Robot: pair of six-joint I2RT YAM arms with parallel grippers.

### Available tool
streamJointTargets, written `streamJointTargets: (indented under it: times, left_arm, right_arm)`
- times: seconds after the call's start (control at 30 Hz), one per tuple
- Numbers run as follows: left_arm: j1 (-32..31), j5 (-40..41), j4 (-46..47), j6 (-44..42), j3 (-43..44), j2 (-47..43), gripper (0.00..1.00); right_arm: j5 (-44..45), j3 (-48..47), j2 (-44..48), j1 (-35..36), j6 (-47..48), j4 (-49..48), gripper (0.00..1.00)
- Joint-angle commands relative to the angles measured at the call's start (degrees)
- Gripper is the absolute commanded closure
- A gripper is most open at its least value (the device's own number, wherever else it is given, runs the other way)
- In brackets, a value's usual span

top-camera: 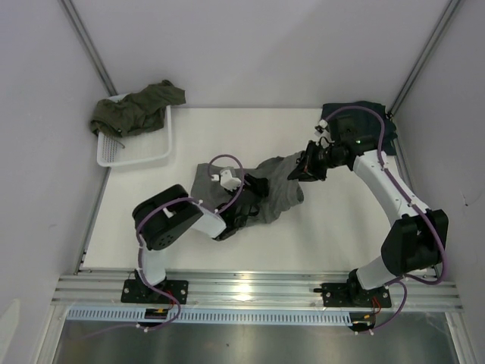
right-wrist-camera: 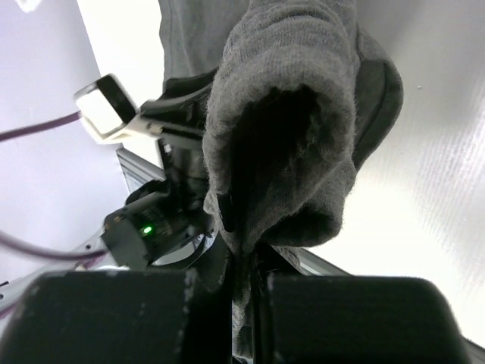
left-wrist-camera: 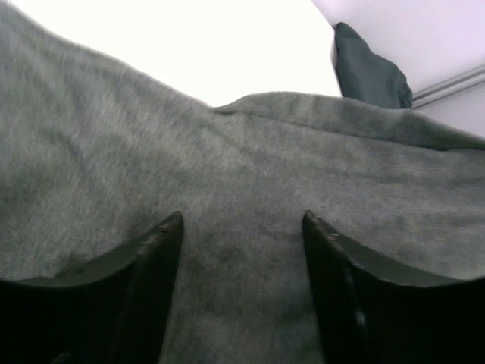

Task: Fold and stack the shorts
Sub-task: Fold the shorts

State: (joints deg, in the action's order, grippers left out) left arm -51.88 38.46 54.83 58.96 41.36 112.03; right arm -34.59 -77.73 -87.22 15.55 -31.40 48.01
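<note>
Left gripper (left-wrist-camera: 242, 220) gapes over the grey shorts (left-wrist-camera: 227, 152) — right gripper (right-wrist-camera: 246, 284) pinches their edge tight.

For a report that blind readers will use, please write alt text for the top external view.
The grey shorts lie in the middle of the table, with the right gripper shut on one end and the left gripper open over them. The olive shorts lie on a white basket at far left, the navy shorts at far right.
</note>
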Motion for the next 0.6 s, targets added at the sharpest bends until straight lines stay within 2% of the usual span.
streamJointTargets:
  times: [0.0,0.03,0.17,0.27,0.37,0.57]
  left_arm:
    - [-0.2,2.1,-4.6,-5.9,1.5,-9.2,0.32]
    - [0.1,1.5,-10.9,-6.3,2.0,-11.1,0.29]
    - [4.0,-3.6,-23.6,-8.1,3.0,-22.3,0.27]
    - [6.3,-7.1,-28.1,-9.9,-0.2,-29.4,0.26]
    - [10.2,-6.8,-33.1,-12.9,-4.3,-36.2,0.26]
    - [15.4,-8.7,-35.7,-15.1,-15.0,-42.9,0.25]
  right_arm:
    - [-3.0,-3.2,0.3,-2.5,1.3,2.3,1.00]
    - [-2.9,-3.1,0.4,-2.9,2.0,3.0,1.00]
    - [-2.5,-3.4,0.5,-3.7,4.6,5.2,1.00]
    - [-2.1,-3.6,0.9,-4.2,5.9,6.4,1.00]
    - [1.5,-4.4,0.9,-4.4,8.9,9.0,1.00]
    - [1.9,-4.4,2.0,-8.1,12.7,12.9,1.00]
